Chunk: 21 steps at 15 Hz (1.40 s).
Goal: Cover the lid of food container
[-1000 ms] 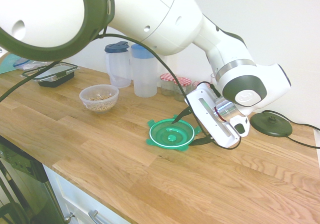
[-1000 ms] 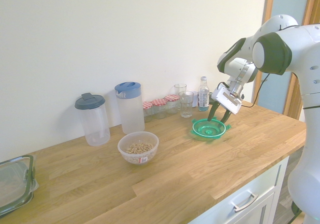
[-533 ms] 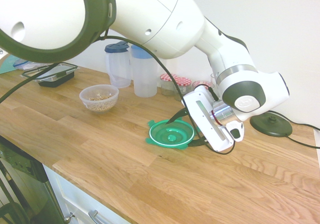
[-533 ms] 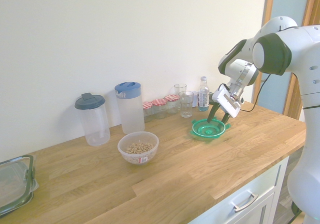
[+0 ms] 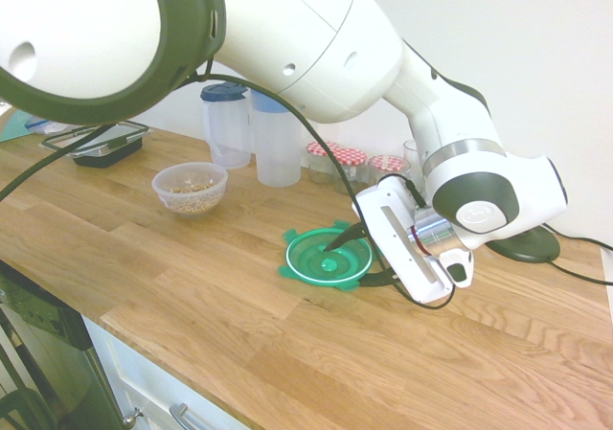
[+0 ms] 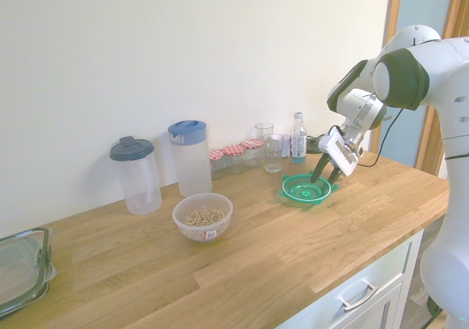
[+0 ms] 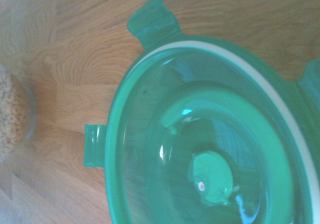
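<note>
While the claw [image 5: 345, 265] leans over the green lid [image 5: 329, 256] with its two fingers spread apart, one reaches over the lid's face and the other is by its rim. Whether either finger touches the plastic, I cannot tell. Flat on the wooden surface [image 5: 249, 325], the lid lies apart from the bowl [image 5: 190, 189], to its right in both exterior views. Its raised rings, pale rim line and snap tabs show in the wrist view. The bowl stands upright and uncovered, with beige grains [image 6: 204, 217] inside.

Just behind the bowl, in the first exterior view, are two tall jugs, one with a dark blue top [image 5: 225, 124] and one with a lighter blue top [image 5: 276, 138]. To the right of the bowl and farther back stand jars [image 6: 233, 159] with red checked caps, then drinking glasses [image 6: 272, 153] and a clear bottle [image 6: 298, 138]. Left of the bowl is a rectangular container [image 5: 108, 147] with a black rim.
</note>
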Available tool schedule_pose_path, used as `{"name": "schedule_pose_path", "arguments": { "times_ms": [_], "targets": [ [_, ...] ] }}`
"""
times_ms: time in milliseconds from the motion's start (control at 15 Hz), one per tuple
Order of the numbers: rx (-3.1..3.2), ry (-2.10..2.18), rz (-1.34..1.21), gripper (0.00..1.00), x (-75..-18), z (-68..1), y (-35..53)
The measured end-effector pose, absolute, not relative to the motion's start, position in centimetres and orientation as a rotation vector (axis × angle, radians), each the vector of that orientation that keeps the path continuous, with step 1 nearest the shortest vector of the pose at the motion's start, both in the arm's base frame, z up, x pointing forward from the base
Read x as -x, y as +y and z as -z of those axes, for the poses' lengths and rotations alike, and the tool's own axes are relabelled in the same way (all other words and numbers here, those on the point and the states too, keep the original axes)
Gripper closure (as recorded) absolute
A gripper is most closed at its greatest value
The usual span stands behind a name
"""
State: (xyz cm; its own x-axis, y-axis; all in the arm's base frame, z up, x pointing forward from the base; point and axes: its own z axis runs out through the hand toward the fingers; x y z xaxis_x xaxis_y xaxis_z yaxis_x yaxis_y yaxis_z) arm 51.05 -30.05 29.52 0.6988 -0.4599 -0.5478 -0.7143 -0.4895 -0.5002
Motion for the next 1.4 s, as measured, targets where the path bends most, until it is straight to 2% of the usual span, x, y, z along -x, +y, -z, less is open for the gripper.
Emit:
{"name": "schedule_pose_path", "arguments": {
  "times_ms": [1067, 1200, 1400],
  "targets": [
    [2.191, 0.884, -0.365, 1.00, -50.7, -28.2, -30.3],
    [2.278, 0.876, -0.368, 1.00, -50.7, -29.8, -30.3],
    [2.473, 0.894, -0.287, 1.00, -51.0, -37.2, -29.7]
  ]
}}
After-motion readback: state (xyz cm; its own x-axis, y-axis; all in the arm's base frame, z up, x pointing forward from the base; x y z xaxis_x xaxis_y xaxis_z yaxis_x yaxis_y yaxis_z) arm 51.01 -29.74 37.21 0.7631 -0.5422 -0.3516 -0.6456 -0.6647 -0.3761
